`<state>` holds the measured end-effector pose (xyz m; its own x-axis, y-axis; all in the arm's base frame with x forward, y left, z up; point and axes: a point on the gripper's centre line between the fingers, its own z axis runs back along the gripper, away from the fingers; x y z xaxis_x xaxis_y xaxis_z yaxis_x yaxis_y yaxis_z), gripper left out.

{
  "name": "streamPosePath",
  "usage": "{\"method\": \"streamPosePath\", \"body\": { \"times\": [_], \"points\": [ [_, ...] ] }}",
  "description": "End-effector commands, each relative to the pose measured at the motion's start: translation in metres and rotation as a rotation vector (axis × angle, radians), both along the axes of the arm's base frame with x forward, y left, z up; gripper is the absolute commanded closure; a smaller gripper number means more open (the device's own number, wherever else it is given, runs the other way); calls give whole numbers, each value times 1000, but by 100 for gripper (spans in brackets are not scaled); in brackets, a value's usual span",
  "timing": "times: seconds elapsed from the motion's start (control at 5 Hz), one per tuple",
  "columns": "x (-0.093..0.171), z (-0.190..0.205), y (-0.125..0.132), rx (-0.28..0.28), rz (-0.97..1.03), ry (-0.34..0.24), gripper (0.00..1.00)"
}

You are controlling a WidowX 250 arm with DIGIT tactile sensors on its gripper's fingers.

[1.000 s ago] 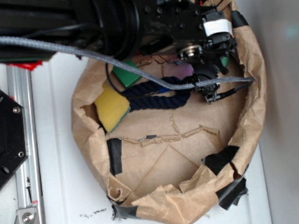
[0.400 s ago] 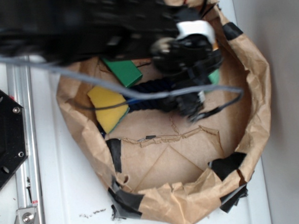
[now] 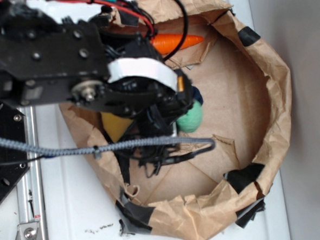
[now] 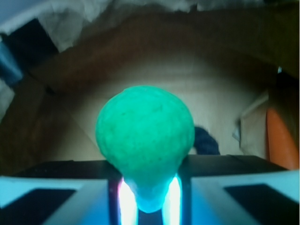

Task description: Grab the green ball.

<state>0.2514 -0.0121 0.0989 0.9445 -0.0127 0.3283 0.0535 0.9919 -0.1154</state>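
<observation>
The gripper (image 4: pixel 149 199) pinches the ball (image 4: pixel 145 136) between its fingers, inside the paper nest (image 3: pixel 267 91). The nest's crumpled wall rings it, with bare floor open on the right side of the exterior view. The carrot (image 3: pixel 177 41) lies near the far wall. The ball is teal-green, round, matte and dimpled.

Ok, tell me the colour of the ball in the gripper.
Teal-green, on the green ball; the wrist view shows it best, pinched in the gripper.
</observation>
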Motion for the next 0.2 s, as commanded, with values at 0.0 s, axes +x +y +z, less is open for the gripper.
{"method": "streamPosePath", "body": {
  "times": [0.0],
  "points": [
    [7,34,-20,36,-34,58,100]
  ]
}}
